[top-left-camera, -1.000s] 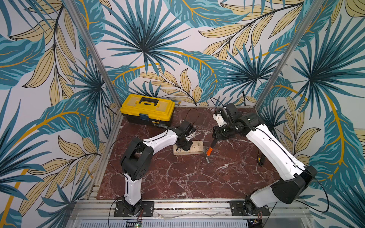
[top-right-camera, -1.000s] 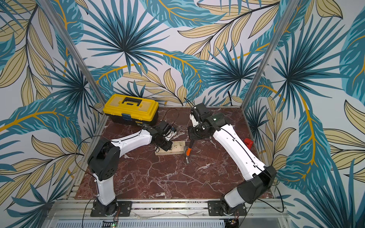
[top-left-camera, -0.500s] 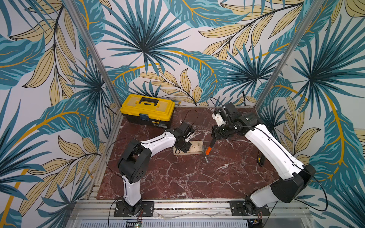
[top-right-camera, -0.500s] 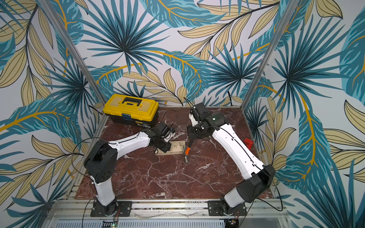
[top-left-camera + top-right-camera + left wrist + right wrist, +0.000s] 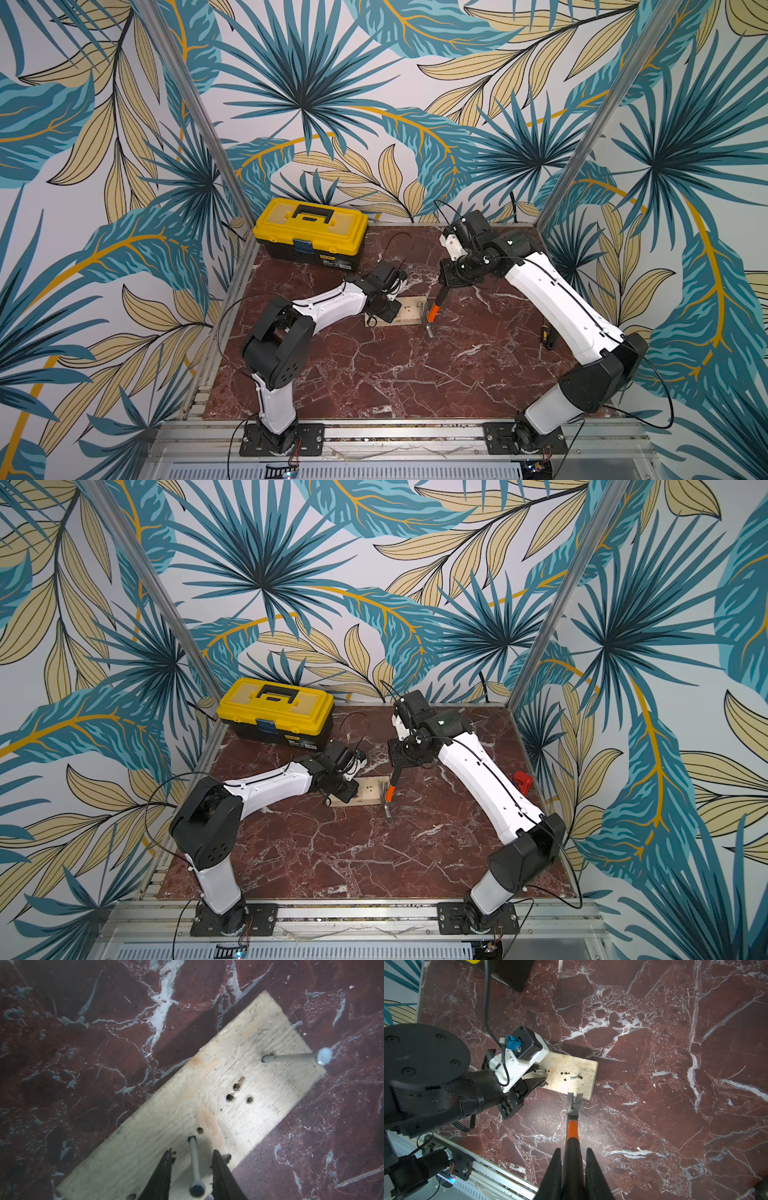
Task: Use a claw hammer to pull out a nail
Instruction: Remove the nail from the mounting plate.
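Right wrist view: hammer (image 5: 572, 1126), silver head, forked claw, orange upper shaft, black lower shaft. Right end effector (image 5: 573, 1151) is clenching the black shaft; the claw is pointing at the edge of the board (image 5: 560, 1064), apart from a nail (image 5: 575, 1077) that is leaning out of the wood. Left end effector (image 5: 192, 1152) is hanging released, fingers straddling a second nail (image 5: 195, 1167) without touching it. Toolbox (image 5: 309, 232), yellow lid, is sitting shut at the back left of the worktop (image 5: 374, 374); contents hidden.

small claw hammer (image 5: 572, 1132) with silver forked head, orange upper and black lower shaft, held tilted head-down, claw tips at pale wooden board (image 5: 571, 1066) edge, grey nail (image 5: 575, 1077) standing just beyond, untouched
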Controlling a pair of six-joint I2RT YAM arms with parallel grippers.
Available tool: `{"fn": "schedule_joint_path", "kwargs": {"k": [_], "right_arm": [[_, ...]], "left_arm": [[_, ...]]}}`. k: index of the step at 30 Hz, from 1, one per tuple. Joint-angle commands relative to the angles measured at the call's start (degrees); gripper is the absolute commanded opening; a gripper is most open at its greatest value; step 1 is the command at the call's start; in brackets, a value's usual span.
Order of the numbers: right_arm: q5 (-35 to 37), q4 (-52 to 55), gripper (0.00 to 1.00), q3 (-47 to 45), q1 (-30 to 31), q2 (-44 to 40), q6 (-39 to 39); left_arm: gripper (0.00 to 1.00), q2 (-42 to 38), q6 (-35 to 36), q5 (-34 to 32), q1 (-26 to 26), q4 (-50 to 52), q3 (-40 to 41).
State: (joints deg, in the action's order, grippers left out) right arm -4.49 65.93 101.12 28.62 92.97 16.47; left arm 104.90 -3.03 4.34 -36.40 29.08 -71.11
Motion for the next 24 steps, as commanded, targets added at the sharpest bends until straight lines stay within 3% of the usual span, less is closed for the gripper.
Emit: {"fn": "schedule_joint_path", "kwargs": {"k": [1, 24], "right_arm": [[-1.7, -0.2, 0.0, 2.6, 0.5, 1.2, -0.8], [-0.6, 2.0, 0.0, 7.2, 0.5, 6.9, -2.6]], "left_arm": [[0.33, 0.5, -0.5, -1.0, 0.3, 2.3, 2.9], [0.32, 0.7, -1.0, 0.1, 0.3, 2.3, 3.1]]}}
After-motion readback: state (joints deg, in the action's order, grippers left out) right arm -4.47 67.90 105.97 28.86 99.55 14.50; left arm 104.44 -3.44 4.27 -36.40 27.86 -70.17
